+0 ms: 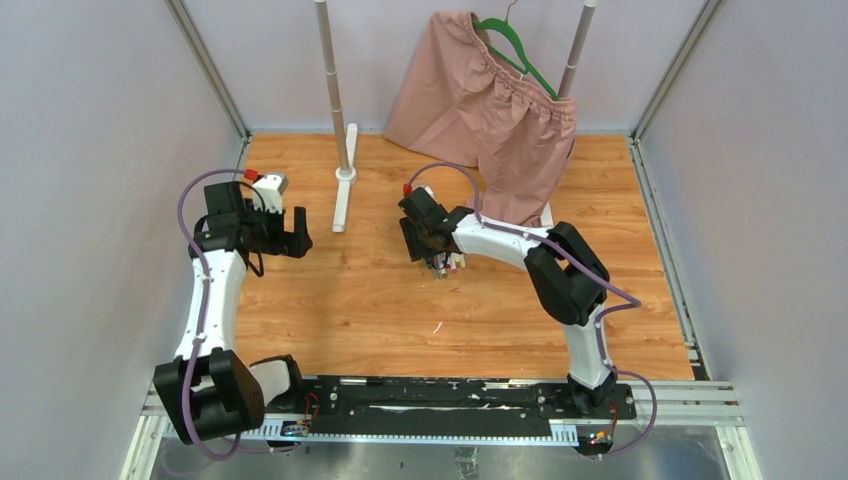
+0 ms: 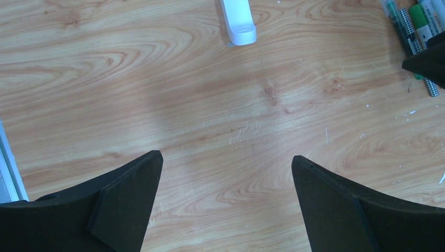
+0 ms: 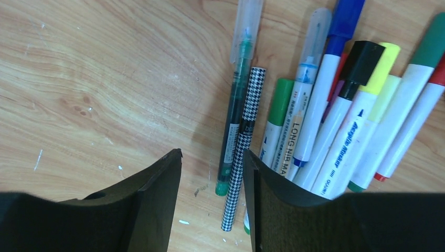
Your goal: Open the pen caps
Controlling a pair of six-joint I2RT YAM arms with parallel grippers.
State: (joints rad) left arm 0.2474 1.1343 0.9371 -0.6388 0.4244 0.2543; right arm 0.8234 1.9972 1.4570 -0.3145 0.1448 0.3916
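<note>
Several pens (image 3: 336, 115) (image 1: 450, 263) lie side by side in a bunch on the wooden table, seen small under the right arm in the top view. Their caps are on: a black cap (image 3: 362, 60), a yellow cap (image 3: 382, 65), a blue cap (image 3: 343, 21), a green cap (image 3: 282, 100). At the bunch's left edge lie a dark green pen (image 3: 234, 113) with a clear cap (image 3: 246, 26) and a houndstooth pen (image 3: 242, 152). My right gripper (image 3: 212, 153) hangs open low over these two, which lie in its gap. My left gripper (image 2: 225, 157) is wide open over bare wood, far to the left (image 1: 297, 237).
A white clothes stand with its foot (image 1: 345, 175) rises behind the left gripper, and the foot's end (image 2: 239, 23) shows in the left wrist view. Pink shorts (image 1: 490, 110) on a green hanger (image 1: 515, 50) hang at the back. Grey walls close in both sides.
</note>
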